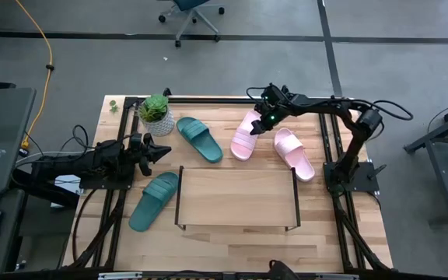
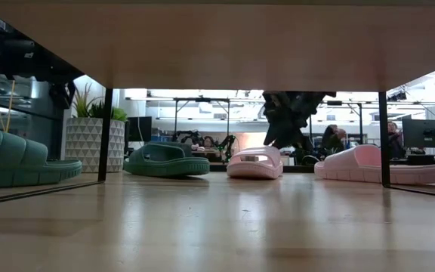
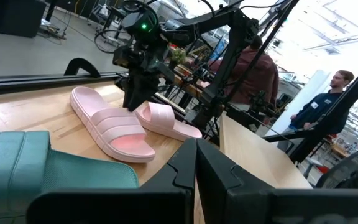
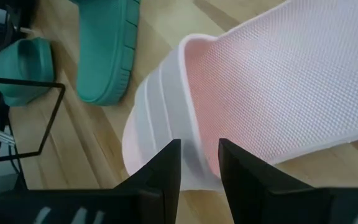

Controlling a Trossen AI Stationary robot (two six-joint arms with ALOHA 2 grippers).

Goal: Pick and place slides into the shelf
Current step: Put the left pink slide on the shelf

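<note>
right gripper hangs directly over the near pink slide, fingers parted and straddling its ribbed strap without yet pinching it; the stance suits an angled grasp across the strap, the one raised part the jaws can span. whether the tips already touch the rubber cannot be told. this pink slide lies at the far side of the table, angled, sole down, beyond the shelf. the second pink slide lies just beside it toward the right arm's base, apart from it. one teal slide lies on the near pink slide's other side, close by a potted plant; the other teal slide rests just outside the shelf's left wire edge. the shelf stands nearer the table's front, its wood surface carrying no slide, so by the look of it the task is at its first pick. left gripper waits clenched and holding nothing at the table's left side, near the plant, clear of the right arm's path. people stand in the room behind, away from the table.
</note>
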